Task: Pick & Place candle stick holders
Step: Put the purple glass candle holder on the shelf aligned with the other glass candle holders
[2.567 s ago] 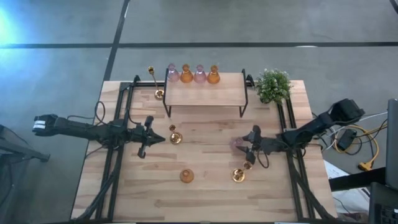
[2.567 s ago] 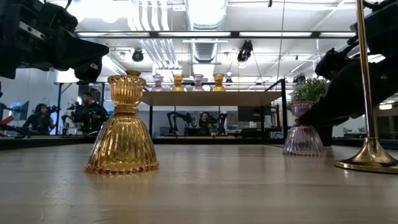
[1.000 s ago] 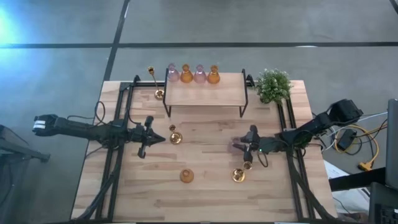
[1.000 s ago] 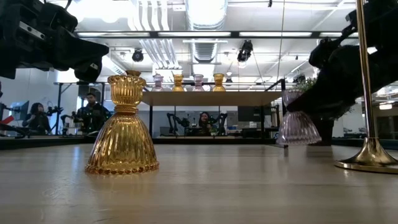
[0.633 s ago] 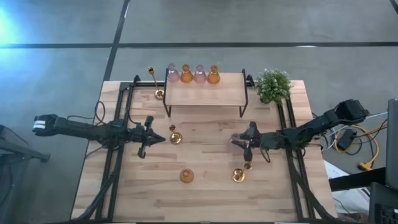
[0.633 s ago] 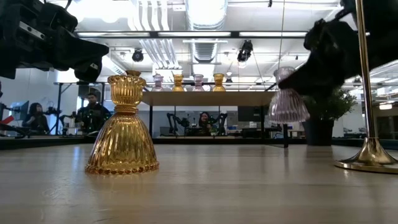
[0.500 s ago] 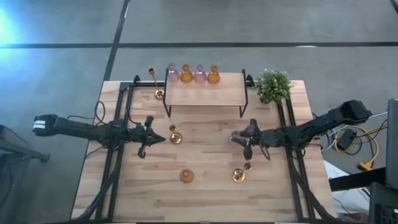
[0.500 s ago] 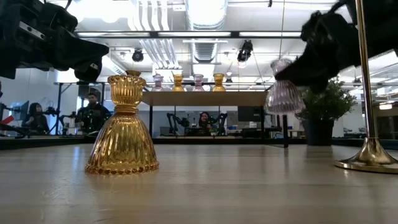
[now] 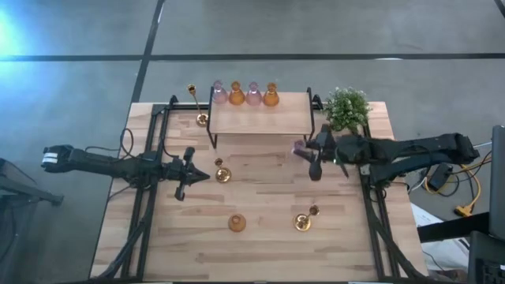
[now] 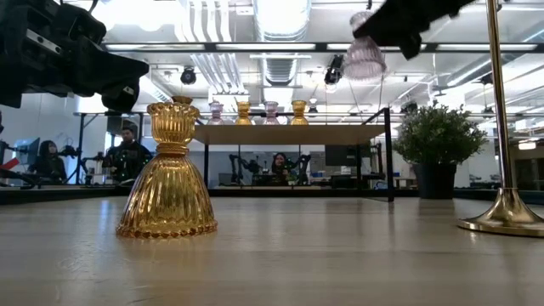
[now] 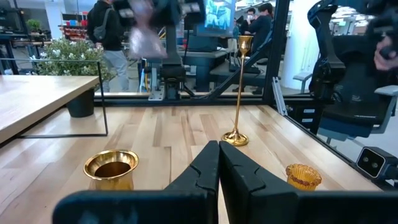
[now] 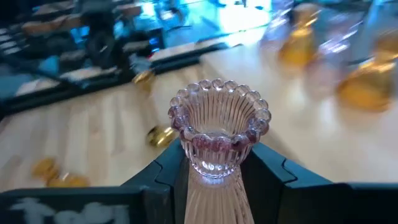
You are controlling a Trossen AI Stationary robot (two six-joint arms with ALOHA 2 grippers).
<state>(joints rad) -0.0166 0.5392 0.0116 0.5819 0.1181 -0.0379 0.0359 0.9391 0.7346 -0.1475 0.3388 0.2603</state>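
Note:
My right gripper (image 9: 303, 150) is shut on a pink glass holder (image 9: 297, 147), high above the table by the shelf's right end; it also shows in the low view (image 10: 365, 53). Two pink and two amber holders (image 9: 245, 94) stand on the shelf (image 9: 260, 117). An amber holder (image 9: 237, 223) stands on its wide base at the table's near middle. Gold candlesticks stand at the near right (image 9: 301, 222), the middle (image 9: 222, 173) and the far left (image 9: 197, 106). My left gripper (image 9: 203, 175) is shut and empty at the left middle. My right gripper pinches the pink holder's narrow neck (image 12: 214, 167), just under its beaded cup, between its two fingers (image 12: 267, 171). The fingers come from the table's right side, about level. The holder is lifted clear, nearly upright and slightly tilted, wide base down.
A green potted plant (image 9: 347, 108) stands at the far right, close behind my right arm. The shelf's black wire legs (image 9: 309, 130) stand next to the held holder. Black rails (image 9: 150, 158) run along both table sides.
My right gripper has lifted the pink holder clear of the table and carried it up and toward the far edge, up to the shelf's right end. The holder has stayed in the shut fingers, slightly tilted.

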